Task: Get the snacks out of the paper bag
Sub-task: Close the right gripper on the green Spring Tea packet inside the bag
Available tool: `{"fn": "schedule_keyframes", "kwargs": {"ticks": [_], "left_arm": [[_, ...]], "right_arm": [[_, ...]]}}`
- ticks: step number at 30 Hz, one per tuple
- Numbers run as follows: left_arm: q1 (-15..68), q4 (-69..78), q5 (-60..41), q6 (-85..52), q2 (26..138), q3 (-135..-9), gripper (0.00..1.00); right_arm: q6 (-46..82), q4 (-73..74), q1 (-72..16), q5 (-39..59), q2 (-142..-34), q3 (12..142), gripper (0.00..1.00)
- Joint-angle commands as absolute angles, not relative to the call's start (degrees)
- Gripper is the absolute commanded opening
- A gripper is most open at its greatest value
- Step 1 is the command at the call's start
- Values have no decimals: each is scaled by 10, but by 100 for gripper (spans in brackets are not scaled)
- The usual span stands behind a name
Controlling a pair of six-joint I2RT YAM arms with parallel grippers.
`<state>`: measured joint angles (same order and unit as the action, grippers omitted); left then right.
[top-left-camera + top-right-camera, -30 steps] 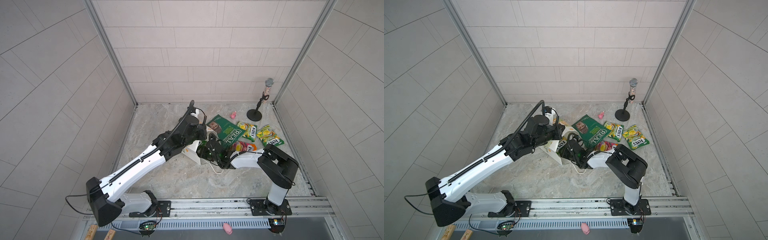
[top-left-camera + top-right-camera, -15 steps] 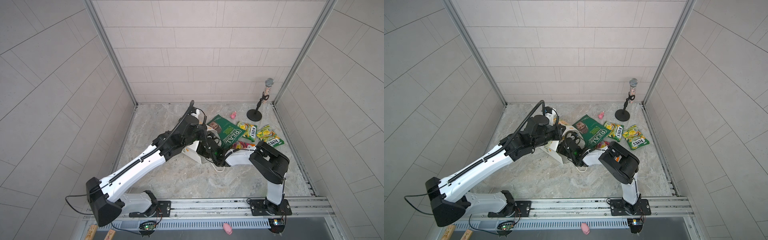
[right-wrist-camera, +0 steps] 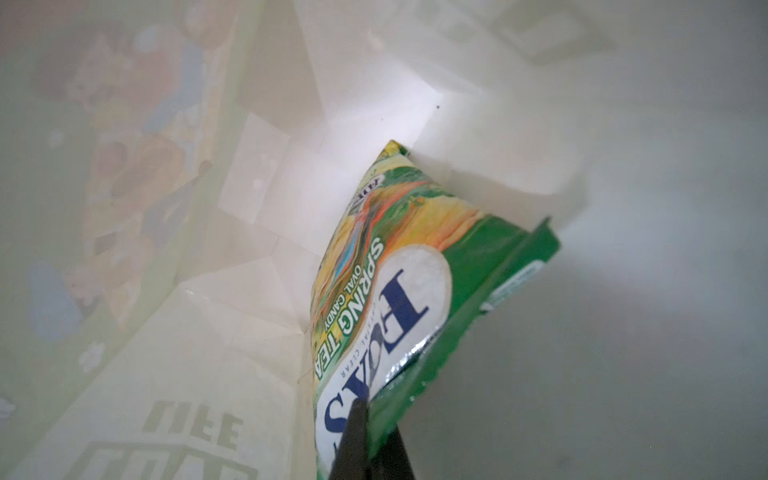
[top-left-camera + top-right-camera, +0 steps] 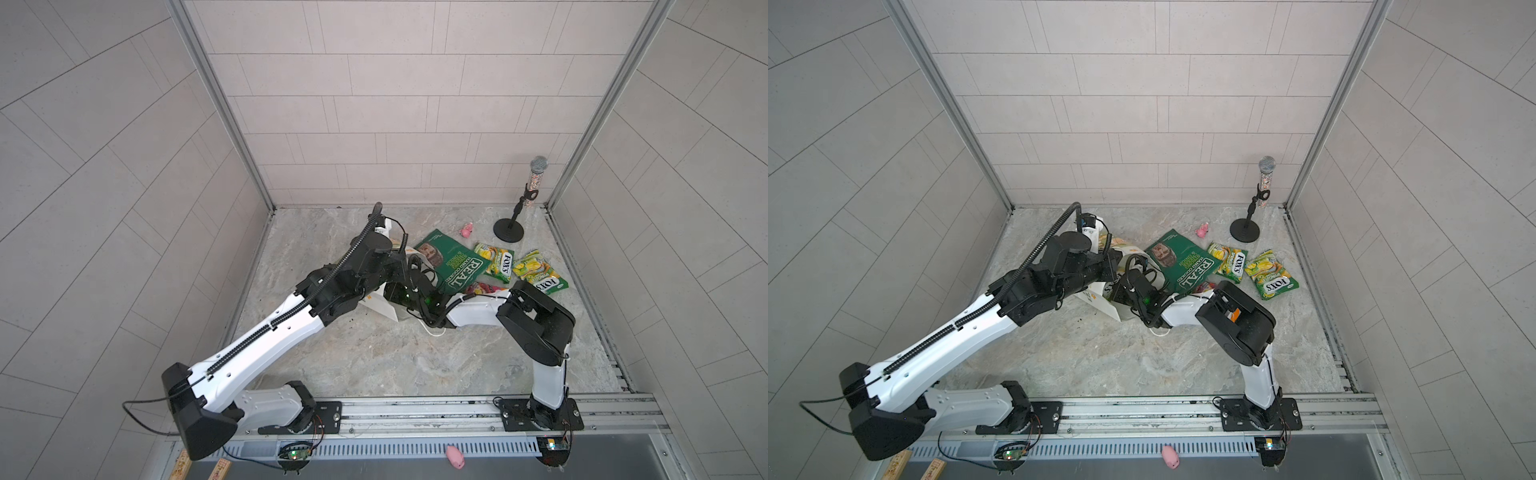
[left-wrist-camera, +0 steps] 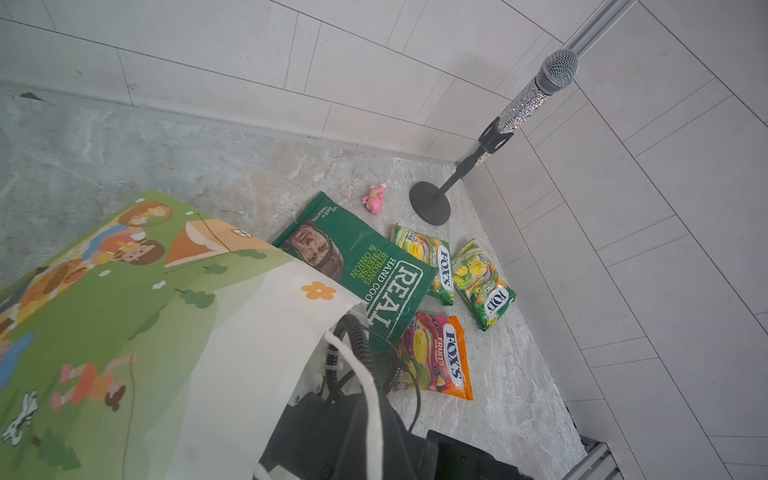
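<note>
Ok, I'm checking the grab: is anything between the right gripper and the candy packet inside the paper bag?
Nothing visible: the right gripper is shut on the FOX'S Spring Tea packet inside the paper bag.

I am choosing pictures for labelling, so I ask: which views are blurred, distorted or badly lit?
Right wrist view: the packet is fairly sharp, but the bag walls around it are hazy, its print showing faintly through. Left wrist view: the bag near the lens is slightly soft; the crisp bag is clear. Both top views: even light, weak shadows, tiles look bent toward the edges.
</note>
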<state>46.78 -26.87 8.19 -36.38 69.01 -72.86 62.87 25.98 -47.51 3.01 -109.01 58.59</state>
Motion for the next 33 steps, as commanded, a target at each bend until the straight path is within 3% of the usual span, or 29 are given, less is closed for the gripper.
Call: {"fn": "schedule_keyframes", "kwargs": {"ticks": [1, 12, 26, 33], "left_arm": [[467, -282, 130, -344, 674, -719, 0], [448, -278, 171, -353, 685, -708, 0], [430, -289, 202, -346, 683, -719, 0], [423, -299, 210, -343, 678, -717, 0]], "right_arm": [[589, 242, -470, 71, -1042, 589, 0], [524, 173, -461, 131, -940, 583, 0], [458, 97, -456, 71, -824, 539, 0], [453, 87, -423, 116, -786, 533, 0]]}}
